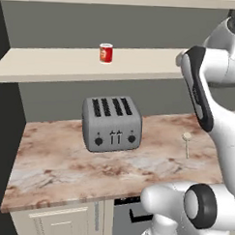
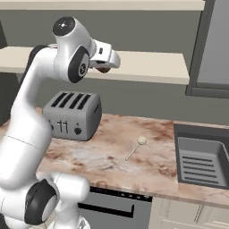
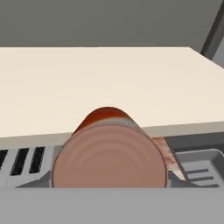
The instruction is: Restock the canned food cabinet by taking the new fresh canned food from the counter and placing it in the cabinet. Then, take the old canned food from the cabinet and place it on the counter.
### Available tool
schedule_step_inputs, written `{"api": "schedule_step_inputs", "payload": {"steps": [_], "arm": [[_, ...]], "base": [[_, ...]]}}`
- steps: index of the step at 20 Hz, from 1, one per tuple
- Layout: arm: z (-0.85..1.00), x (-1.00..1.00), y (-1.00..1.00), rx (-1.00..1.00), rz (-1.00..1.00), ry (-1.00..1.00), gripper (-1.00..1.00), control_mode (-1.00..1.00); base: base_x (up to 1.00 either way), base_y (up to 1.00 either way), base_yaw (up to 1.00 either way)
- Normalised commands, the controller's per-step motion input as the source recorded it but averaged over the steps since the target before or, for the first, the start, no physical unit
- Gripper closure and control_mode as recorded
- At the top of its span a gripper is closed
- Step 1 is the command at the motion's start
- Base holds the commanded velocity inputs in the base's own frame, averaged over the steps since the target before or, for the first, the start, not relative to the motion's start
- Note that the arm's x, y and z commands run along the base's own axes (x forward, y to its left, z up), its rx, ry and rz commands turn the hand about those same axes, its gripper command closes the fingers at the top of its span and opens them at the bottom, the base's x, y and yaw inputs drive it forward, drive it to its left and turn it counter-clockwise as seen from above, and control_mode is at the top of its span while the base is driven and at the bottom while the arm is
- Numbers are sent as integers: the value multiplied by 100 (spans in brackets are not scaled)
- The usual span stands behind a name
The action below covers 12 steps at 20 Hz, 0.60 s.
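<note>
New fresh canned food (image 3: 109,151) clamped in your gripper (image 2: 103,67), held at front edge of cabinet (image 3: 109,83), not yet over board. Shelf lies straight ahead; can's long axis points along hand. Old canned food (image 1: 106,53) sits further left on shelf.

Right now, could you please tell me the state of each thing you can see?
gripper: shut on the new can, at the shelf's front edge
new can: held, at the shelf's front edge
old can: upright on the shelf
toaster: slots empty, on the counter
spoon: lying flat on the counter
</note>
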Motion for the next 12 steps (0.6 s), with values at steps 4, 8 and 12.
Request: {"api": "schedule_step_inputs", "payload": {"steps": [4,8,12], "arm": [[-16,90,0,-1,0,0,100,-100],[-11,89,0,0,0,1,100,-100],[-20,71,0,-1,0,1,100,-100]], "base": [[0,0,0],[0,0,0],[0,0,0]]}}
